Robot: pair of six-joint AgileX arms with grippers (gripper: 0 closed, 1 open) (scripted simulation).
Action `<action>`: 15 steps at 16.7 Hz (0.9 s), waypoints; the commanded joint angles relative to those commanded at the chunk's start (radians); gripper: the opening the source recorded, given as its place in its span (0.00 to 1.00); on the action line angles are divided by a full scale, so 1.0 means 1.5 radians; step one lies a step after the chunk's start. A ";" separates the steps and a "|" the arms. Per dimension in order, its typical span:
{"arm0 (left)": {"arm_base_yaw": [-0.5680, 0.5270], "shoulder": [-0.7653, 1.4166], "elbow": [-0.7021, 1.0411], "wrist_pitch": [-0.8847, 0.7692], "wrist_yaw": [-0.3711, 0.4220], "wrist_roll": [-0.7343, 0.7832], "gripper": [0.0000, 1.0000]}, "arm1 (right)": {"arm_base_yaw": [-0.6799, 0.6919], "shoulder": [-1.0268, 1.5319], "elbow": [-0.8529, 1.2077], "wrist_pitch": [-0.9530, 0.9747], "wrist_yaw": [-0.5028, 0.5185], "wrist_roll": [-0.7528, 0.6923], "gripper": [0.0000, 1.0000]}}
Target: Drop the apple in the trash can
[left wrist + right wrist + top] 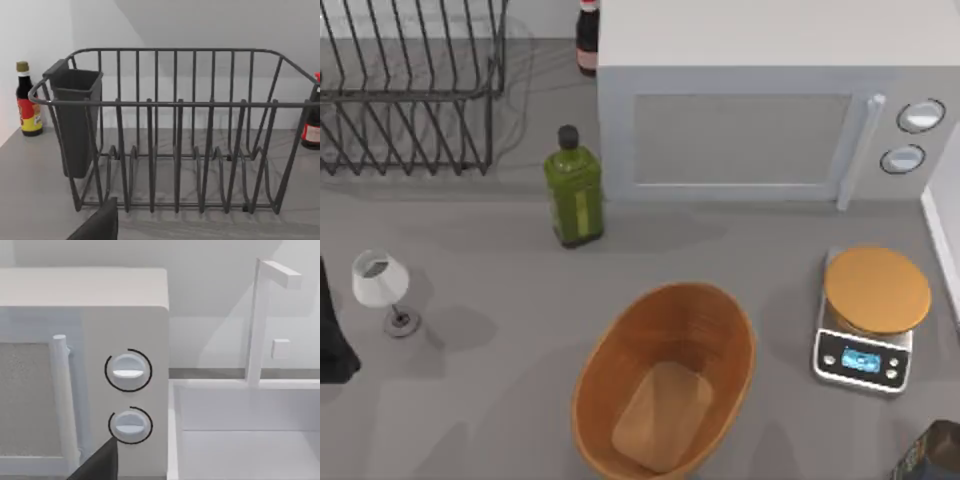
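The trash can, a large oval orange-brown wooden bin with a lighter flat bottom, stands at the front middle of the table, and its inside holds nothing. The apple is out of view. My left arm is parked at the table's left edge, its wrist camera facing the dish rack. My right arm is parked at the front right corner, and its wrist camera looks at the microwave's knobs.
A wire dish rack fills the back left. A green bottle stands before the microwave, and a dark sauce bottle behind it. A wine glass is at the left and a kitchen scale at the right. A white sink lies beyond.
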 joint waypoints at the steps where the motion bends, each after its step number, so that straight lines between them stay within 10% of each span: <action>1: 0.000 0.000 0.000 0.000 0.000 0.000 1.00 | 0.000 0.000 0.000 0.000 0.000 0.000 1.00; 8: 0.021 0.148 0.131 -0.092 0.009 0.049 1.00 | 0.000 0.000 0.000 0.000 0.000 0.000 1.00; 15: 0.075 0.611 0.428 -0.323 0.024 0.165 1.00 | 0.000 0.000 0.000 0.000 0.000 0.000 1.00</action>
